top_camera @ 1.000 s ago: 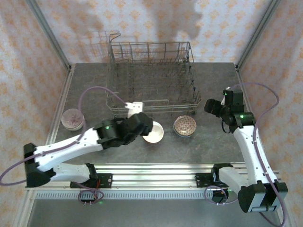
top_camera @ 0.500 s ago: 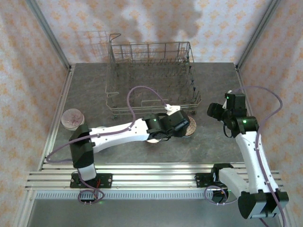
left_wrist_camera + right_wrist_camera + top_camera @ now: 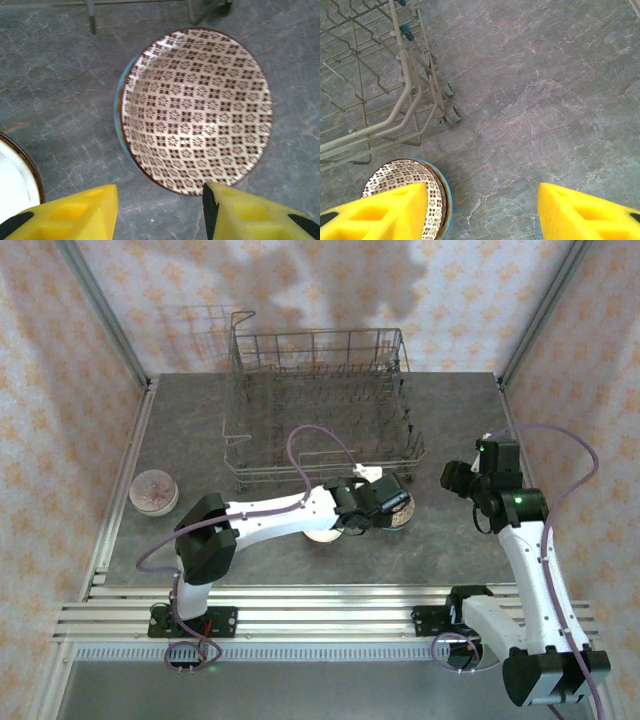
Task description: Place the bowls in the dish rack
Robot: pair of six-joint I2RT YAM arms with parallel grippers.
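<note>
A brown-patterned bowl stacked in a blue-rimmed bowl sits on the table just in front of the dish rack, which is a grey wire basket. My left gripper hovers over this bowl. In the left wrist view its yellow fingers stand open at the near rim of the bowl, gripping nothing. A white bowl lies partly under the left arm. A pinkish bowl rests at the far left. My right gripper is open above bare table right of the rack, the patterned bowl at its left finger.
The rack's front corner and feet are close to the patterned bowl. The white bowl's rim lies just left of my left gripper. Metal frame posts and patterned walls close in the table. Bare grey table stretches right of the rack.
My left arm has swung right, from over the white bowl to over the brown-patterned bowl. Both grippers have narrowed somewhat. The right arm has barely shifted.
</note>
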